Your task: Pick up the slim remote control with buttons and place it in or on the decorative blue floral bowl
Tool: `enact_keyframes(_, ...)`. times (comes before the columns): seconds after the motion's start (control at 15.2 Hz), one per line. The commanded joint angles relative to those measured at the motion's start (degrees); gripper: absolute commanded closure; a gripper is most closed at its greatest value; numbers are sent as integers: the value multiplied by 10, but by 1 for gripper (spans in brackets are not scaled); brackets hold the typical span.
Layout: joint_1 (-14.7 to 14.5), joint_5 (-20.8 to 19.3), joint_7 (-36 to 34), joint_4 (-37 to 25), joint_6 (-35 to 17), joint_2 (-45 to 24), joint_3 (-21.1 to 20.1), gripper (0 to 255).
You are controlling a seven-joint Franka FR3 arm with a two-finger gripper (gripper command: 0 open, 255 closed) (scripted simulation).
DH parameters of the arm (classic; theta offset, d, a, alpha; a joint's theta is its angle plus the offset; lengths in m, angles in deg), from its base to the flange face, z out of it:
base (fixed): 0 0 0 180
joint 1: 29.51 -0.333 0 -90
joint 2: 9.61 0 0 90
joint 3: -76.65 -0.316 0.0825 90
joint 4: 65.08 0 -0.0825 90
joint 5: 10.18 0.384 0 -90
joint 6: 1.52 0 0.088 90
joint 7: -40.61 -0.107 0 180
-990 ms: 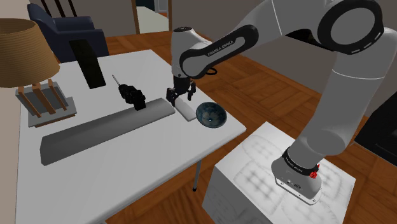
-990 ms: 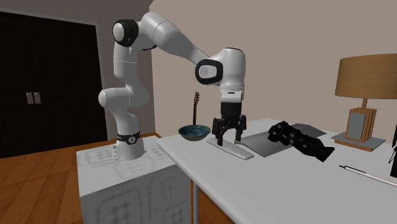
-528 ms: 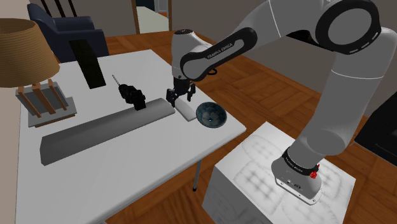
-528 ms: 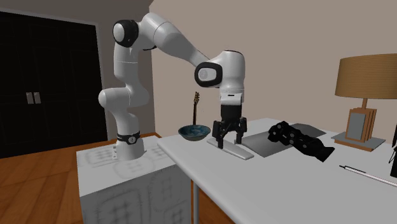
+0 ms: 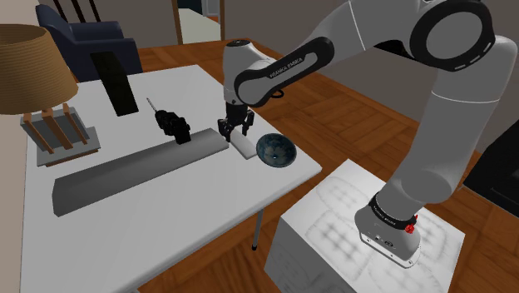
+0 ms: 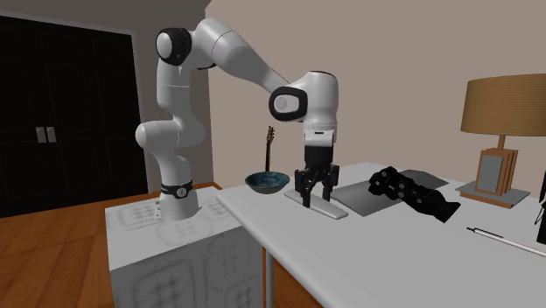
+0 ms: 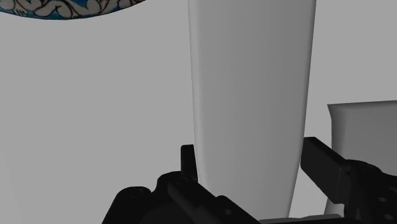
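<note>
Far left: a lamp (image 5: 21,54) with a tan shade stands on the white surface (image 5: 166,225), well apart from the work.
Middle: a long dark slab (image 5: 133,173) lies across the surface, with a lumpy black object (image 5: 173,125) at its end, about 9 o'clock from the arm's hand.
Remote control (image 5: 244,146): slim, pale grey and flat on the surface beside the slab's end. It has not been lifted.
Claw (image 5: 234,133): down over the remote control. From the wrist view, a finger (image 7: 188,159) presses each long edge, so it looks clenched on it.
Bowl (image 5: 276,150): blue and patterned, near the remote control at roughly 4 o'clock. The two are not touching, and nothing is inside the bowl.
Progress: I'd judge the reach and grip done. The lift, the short carry and the letting-go are left.
</note>
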Motion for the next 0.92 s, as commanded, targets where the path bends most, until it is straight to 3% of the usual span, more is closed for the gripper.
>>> enact_keyframes(0.0,-1,0,0,1,-1,-5,-1,255)
enact_keyframes(0.26,0,1,1,9,-5,-1,-1,255)
enact_keyframes(0.86,4,19,13,-18,56,36,-6,255)
